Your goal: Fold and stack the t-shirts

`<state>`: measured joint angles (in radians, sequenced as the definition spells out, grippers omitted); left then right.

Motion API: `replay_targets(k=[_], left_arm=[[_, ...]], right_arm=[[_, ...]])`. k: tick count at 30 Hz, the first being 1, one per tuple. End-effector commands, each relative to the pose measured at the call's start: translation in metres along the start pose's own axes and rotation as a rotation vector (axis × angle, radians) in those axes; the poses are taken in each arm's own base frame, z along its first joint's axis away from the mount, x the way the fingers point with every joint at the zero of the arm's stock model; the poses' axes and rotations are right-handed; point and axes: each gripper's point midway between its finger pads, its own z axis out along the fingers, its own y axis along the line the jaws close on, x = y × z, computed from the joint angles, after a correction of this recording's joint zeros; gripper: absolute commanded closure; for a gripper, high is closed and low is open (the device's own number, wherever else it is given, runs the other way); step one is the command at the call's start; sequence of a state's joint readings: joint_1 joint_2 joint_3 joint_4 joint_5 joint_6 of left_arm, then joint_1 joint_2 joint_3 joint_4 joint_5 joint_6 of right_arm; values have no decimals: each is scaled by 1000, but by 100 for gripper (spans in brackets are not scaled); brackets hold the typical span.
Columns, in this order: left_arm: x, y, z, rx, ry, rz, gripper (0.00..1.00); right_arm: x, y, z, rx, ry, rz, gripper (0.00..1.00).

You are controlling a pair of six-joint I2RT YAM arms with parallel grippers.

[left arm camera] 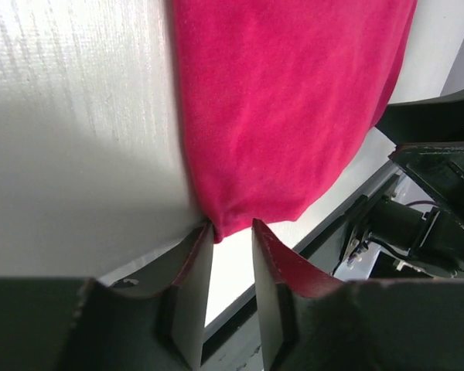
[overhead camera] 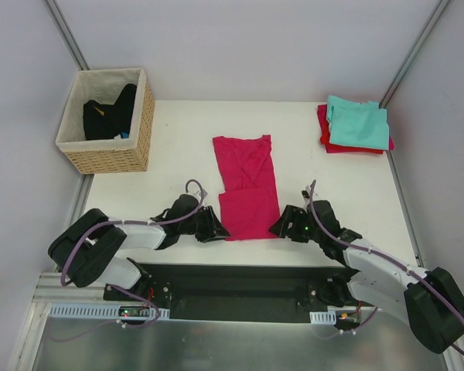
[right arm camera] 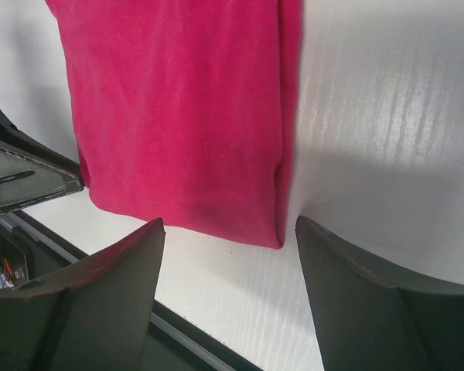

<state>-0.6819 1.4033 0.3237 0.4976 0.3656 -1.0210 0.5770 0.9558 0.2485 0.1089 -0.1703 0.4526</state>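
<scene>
The magenta-pink t-shirt (overhead camera: 247, 182) lies flat mid-table, folded into a long strip with its near end doubled over. My left gripper (overhead camera: 216, 224) sits at its near left corner. In the left wrist view the jaws (left arm camera: 232, 226) stand a little apart, with the shirt's corner (left arm camera: 294, 100) just at the fingertips and not pinched. My right gripper (overhead camera: 281, 224) is at the near right corner, wide open and empty (right arm camera: 229, 222), the shirt's corner (right arm camera: 178, 108) just beyond its tips. A folded teal t-shirt (overhead camera: 358, 124) lies on a red one (overhead camera: 325, 133) at the far right.
A wicker basket (overhead camera: 143, 127) with dark clothes inside stands at the far left. The table's near edge and the black base rail (overhead camera: 232, 282) lie right behind both grippers. Grey walls close in the left, right and back.
</scene>
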Motion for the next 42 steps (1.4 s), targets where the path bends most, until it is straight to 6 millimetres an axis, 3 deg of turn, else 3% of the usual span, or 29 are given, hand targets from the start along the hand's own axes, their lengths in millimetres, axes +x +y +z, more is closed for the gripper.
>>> replay_targets(k=[1, 5, 8, 17, 20, 21, 23, 30, 34, 42], left_arm=[[13, 21, 2, -71, 37, -4, 76], [13, 22, 5, -78, 41, -7, 93], [13, 23, 7, -77, 47, -7, 100], [12, 20, 11, -73, 53, -2, 100], [12, 19, 11, -70, 55, -1, 100], [12, 19, 11, -71, 54, -3, 100], [12, 19, 10, -70, 53, 1, 100], [8, 10, 2, -50, 24, 19, 100], [1, -9, -12, -18, -18, 59, 100], [20, -15, -28, -19, -37, 84, 100]], right_arm=[[20, -16, 2, 51, 75, 33, 29], [22, -15, 3, 45, 83, 39, 34], [22, -15, 4, 44, 84, 42, 41], [26, -14, 8, 37, 112, 48, 61], [25, -13, 9, 34, 115, 45, 73], [27, -15, 9, 44, 124, 49, 91], [26, -14, 10, 50, 126, 50, 99], [26, -10, 8, 43, 120, 34, 100], [21, 2, -1, 21, 96, 5, 100], [42, 7, -17, 22, 106, 0, 99]])
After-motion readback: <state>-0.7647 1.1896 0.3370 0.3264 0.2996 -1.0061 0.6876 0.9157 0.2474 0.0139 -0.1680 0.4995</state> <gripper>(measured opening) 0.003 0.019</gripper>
